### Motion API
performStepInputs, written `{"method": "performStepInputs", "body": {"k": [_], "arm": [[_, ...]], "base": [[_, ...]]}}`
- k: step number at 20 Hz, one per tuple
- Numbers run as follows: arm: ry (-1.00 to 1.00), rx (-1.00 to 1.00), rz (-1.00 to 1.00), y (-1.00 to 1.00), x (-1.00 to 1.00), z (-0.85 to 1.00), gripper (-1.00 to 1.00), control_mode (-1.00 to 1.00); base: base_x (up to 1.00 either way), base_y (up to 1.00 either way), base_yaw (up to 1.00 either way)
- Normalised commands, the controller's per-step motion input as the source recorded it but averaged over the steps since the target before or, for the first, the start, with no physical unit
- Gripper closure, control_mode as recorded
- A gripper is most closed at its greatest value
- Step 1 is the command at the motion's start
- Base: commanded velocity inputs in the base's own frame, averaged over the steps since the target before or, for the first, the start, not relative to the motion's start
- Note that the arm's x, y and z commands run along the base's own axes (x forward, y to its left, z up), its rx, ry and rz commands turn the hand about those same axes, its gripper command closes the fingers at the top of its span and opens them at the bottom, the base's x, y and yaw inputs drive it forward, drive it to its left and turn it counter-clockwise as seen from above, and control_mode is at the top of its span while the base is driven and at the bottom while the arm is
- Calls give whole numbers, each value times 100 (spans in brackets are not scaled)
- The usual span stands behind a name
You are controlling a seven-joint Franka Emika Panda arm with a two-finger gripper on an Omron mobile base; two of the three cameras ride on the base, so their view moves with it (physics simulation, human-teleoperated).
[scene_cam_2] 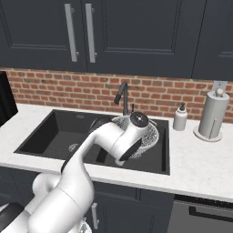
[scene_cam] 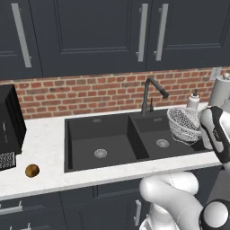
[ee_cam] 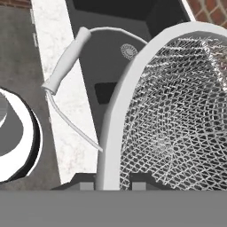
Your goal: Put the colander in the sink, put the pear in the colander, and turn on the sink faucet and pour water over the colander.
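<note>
The wire-mesh colander (scene_cam: 183, 122) hangs tilted over the sink's smaller right basin (scene_cam: 157, 134). In the hand view my gripper (ee_cam: 113, 185) is shut on the colander's white rim (ee_cam: 116, 115), with the mesh (ee_cam: 177, 111) to the right and the colander's wire handle (ee_cam: 66, 62) to the left. My wrist covers part of the colander (scene_cam_2: 149, 132) in the right base view. The golden-brown pear (scene_cam: 32, 170) lies on the white counter left of the sink (scene_cam: 74, 134). The dark faucet (scene_cam: 150, 92) stands behind the basins, its spout angled down to the right.
A white soap dispenser (scene_cam_2: 180, 117) and a paper-towel roll (scene_cam_2: 213, 113) stand on the counter right of the sink. A black appliance (scene_cam: 9, 121) sits at the far left. Dark cabinets (scene_cam: 90, 31) hang above the brick backsplash.
</note>
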Motion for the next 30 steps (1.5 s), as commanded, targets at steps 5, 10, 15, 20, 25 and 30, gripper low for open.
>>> {"method": "performStepInputs", "body": {"k": [5, 10, 15, 20, 25, 30], "arm": [[3, -2, 12, 0, 10, 0, 100, -100], [0, 0, 4, 0, 34, -1, 100, -100], [-1, -3, 2, 0, 28, -31, 100, -100], [0, -4, 4, 0, 32, -36, 100, -100], [1, -7, 6, 0, 28, -41, 100, -100], [2, -6, 4, 0, 24, -34, 100, -100]], "base": [[0, 0, 0], [0, 0, 0], [0, 0, 0], [0, 0, 0], [0, 0, 0], [0, 0, 0]]}}
